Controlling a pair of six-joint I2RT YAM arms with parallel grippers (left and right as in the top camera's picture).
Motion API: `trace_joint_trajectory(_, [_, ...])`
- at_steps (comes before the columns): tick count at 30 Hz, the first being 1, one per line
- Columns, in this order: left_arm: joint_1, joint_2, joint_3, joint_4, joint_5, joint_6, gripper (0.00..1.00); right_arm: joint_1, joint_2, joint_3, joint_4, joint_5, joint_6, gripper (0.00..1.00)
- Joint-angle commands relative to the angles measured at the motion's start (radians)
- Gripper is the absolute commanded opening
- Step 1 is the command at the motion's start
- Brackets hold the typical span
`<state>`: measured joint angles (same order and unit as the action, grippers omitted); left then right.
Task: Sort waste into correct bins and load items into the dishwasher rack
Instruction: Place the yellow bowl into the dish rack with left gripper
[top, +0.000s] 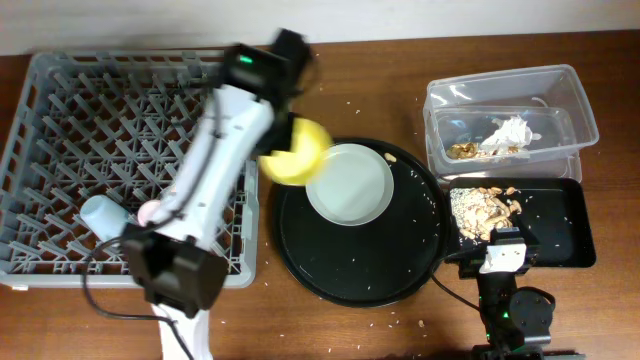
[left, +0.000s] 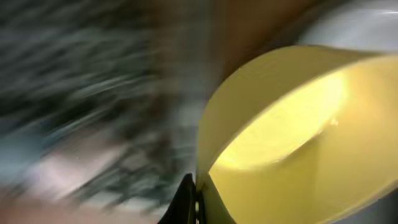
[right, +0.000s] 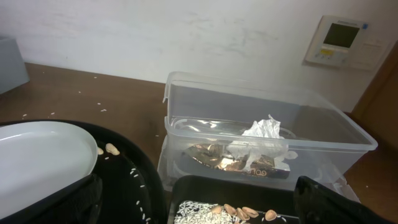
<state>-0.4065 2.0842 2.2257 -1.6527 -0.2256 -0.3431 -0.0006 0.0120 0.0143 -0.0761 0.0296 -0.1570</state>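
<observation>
Overhead view: we see the left gripper (top: 283, 135) clamped on the rim of the yellow bowl (top: 297, 152), held just right of the dishwasher rack (top: 100, 120), whose free pegs lie leftward, nearer this arm

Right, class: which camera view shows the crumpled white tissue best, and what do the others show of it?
The right wrist view: the crumpled white tissue sits close and sharp inside the clear tub. Overhead shows it only as a small white patch. The left wrist view misses it.
</observation>
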Motion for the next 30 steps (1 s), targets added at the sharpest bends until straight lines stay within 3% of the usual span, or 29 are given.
trace_joint_trajectory(1, [0.146, -0.025, -0.002, -0.035, -0.362, -0.212, 0.00, -0.006, -0.005, -0.009, -0.002, 0.006, 0.004, 0.98])
trace_joint_trajectory(5, [0.240, -0.022, -0.056, -0.021, -0.536, -0.320, 0.00, -0.006, -0.005, -0.009, -0.002, 0.006, 0.004, 0.98])
trace_joint_trajectory(12, [0.244, -0.022, -0.229, 0.131, -0.768, -0.360, 0.00, -0.006, -0.005, -0.009, -0.002, 0.006, 0.004, 0.98])
trace_joint_trajectory(22, [0.174, -0.022, -0.438, 0.212, -0.735, -0.383, 0.00, -0.006, -0.005, -0.009, -0.002, 0.006, 0.004, 0.98])
trace_joint_trajectory(27, [0.097, -0.022, -0.457, 0.212, -0.694, -0.383, 0.00, -0.006, -0.005, -0.009, -0.002, 0.006, 0.004, 0.98])
trace_joint_trajectory(28, [0.090, -0.022, -0.457, 0.209, -0.693, -0.383, 0.02, -0.006, -0.005, -0.009, -0.002, 0.006, 0.004, 0.98])
trace_joint_trajectory(30, [0.079, -0.022, -0.457, 0.193, -0.678, -0.383, 0.20, -0.006, -0.005, -0.009, -0.002, 0.006, 0.004, 0.98])
